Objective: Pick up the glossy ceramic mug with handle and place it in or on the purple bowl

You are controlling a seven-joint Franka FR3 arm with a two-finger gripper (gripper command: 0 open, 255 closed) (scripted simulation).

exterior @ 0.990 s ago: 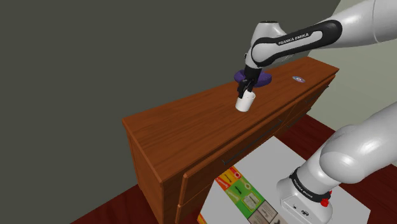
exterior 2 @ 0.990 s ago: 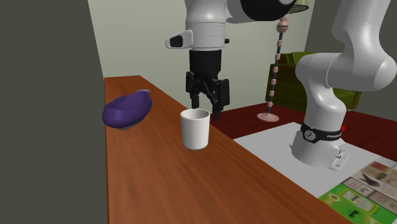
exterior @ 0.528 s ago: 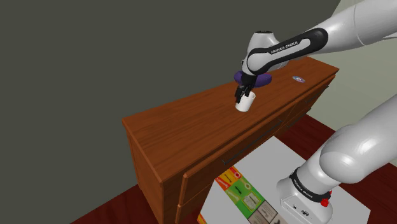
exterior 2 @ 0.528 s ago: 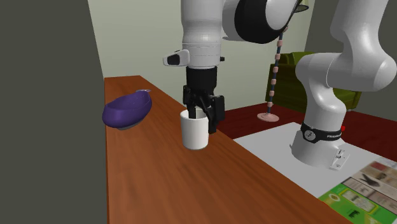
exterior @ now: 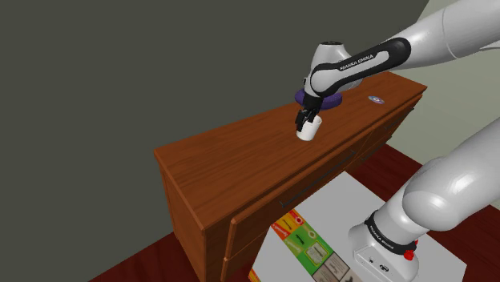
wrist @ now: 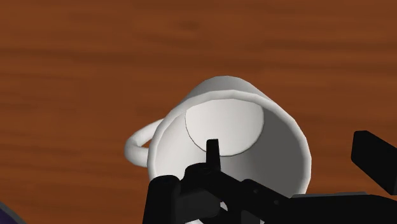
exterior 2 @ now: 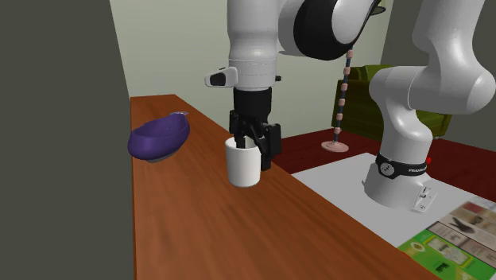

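1. Currently the white mug (exterior 2: 242, 165) stands upright on the wooden dresser (exterior 2: 199, 231), its handle (wrist: 136, 144) on the side away from the outer finger.
2. The gripper (exterior 2: 257, 146) is spread and holds nothing. One finger dips inside the mug, the other hangs outside, and the wall between them is not yet pinched.
3. The purple bowl (exterior 2: 157, 137) sits near the mug, toward the second exterior view's left, so the carry likely goes that way.

White Franka arm (exterior: 449, 192) with dark joints, "FRANKA EMIKA" lettering, all-black 2-finger pincer (exterior 2: 255, 151)
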